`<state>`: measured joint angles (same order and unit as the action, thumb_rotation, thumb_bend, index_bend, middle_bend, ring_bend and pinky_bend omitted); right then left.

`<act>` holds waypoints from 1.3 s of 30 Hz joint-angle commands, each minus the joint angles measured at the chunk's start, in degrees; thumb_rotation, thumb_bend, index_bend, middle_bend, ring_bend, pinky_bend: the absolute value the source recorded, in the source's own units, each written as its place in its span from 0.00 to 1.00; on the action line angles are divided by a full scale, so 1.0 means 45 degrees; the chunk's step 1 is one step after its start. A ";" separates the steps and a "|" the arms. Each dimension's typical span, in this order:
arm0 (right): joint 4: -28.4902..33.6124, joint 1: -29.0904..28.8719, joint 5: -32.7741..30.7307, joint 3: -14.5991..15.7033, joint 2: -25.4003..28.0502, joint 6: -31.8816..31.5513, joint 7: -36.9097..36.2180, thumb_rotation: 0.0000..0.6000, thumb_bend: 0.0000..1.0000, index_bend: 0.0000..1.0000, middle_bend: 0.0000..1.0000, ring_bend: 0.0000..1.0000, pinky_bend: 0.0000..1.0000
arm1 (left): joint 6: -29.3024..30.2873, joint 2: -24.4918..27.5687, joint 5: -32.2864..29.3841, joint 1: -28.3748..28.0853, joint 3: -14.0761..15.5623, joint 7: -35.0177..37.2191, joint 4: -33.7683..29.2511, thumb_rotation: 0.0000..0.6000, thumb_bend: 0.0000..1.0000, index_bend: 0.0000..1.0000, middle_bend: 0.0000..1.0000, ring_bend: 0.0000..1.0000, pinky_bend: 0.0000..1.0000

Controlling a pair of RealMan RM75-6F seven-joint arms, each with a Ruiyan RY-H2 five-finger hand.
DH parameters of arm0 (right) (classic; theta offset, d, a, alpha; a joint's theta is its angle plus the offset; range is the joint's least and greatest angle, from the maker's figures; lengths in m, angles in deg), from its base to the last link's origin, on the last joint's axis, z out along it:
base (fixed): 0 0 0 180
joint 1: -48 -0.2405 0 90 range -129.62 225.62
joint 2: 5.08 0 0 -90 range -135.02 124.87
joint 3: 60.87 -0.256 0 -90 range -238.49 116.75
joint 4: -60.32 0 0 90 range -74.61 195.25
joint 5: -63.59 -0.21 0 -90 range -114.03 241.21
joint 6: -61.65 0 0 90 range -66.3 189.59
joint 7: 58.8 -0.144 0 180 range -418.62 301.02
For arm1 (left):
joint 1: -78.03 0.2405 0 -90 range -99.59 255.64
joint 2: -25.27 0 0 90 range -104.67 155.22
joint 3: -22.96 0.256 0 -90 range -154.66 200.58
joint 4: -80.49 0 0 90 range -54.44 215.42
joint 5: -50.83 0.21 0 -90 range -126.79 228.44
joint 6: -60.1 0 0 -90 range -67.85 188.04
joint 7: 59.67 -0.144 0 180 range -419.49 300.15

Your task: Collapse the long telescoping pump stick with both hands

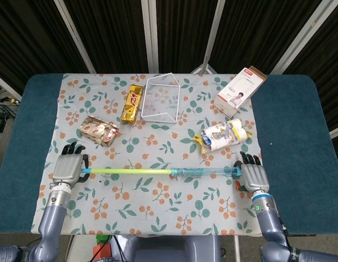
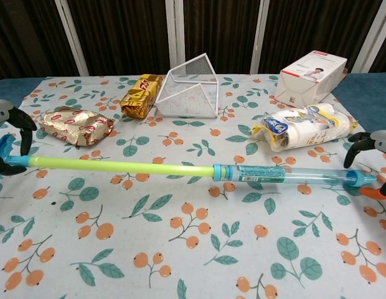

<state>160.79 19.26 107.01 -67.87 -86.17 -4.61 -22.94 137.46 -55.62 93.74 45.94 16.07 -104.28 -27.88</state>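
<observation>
Pump stick (image 1: pixel 163 172): held crosswise over the counter (image 1: pixel 158 213), fully extended, yellow rod leftward, clear barrel rightward. Its rod end is being cupped by the left hand (image 1: pixel 67 168), fingers curled; its barrel tip is being met by the right hand (image 1: pixel 253 176), firmness of grasp undeterminable. Judged light, rigid, smooth plastic; best being gripped endwise.

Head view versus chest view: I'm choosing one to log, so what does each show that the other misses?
Only the head view shows both forearms. Only the chest view shows the left hand fingers arched over the pump stick from the side. Both show the right hand at its clear end, the wire basket and snacks.
</observation>
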 commanded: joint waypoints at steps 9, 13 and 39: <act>-0.0523 -0.0232 -0.0077 -0.0022 -0.0561 -0.0085 -0.0057 1.00 0.39 0.34 0.00 0.00 0.00 | -0.0047 0.0114 -0.0006 -0.0028 -0.0006 0.0100 0.0016 1.00 0.49 0.63 0.17 0.00 0.08; -0.0537 -0.0281 -0.0172 -0.0023 -0.0612 -0.0131 -0.0011 1.00 0.39 0.37 0.01 0.00 0.00 | -0.0081 0.0121 -0.0047 -0.0043 0.0013 0.0108 0.0063 1.00 0.49 0.63 0.17 0.00 0.08; -0.0163 -0.0517 -0.0213 -0.0111 -0.0308 -0.0458 0.0216 1.00 0.39 0.64 0.11 0.00 0.00 | 0.0063 0.0202 0.0148 -0.0097 -0.0024 0.0190 -0.0175 1.00 0.49 0.64 0.17 0.00 0.08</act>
<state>159.38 17.09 105.80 -68.34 -88.00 -6.43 -22.33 137.64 -54.66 94.28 45.58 16.02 -103.33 -28.52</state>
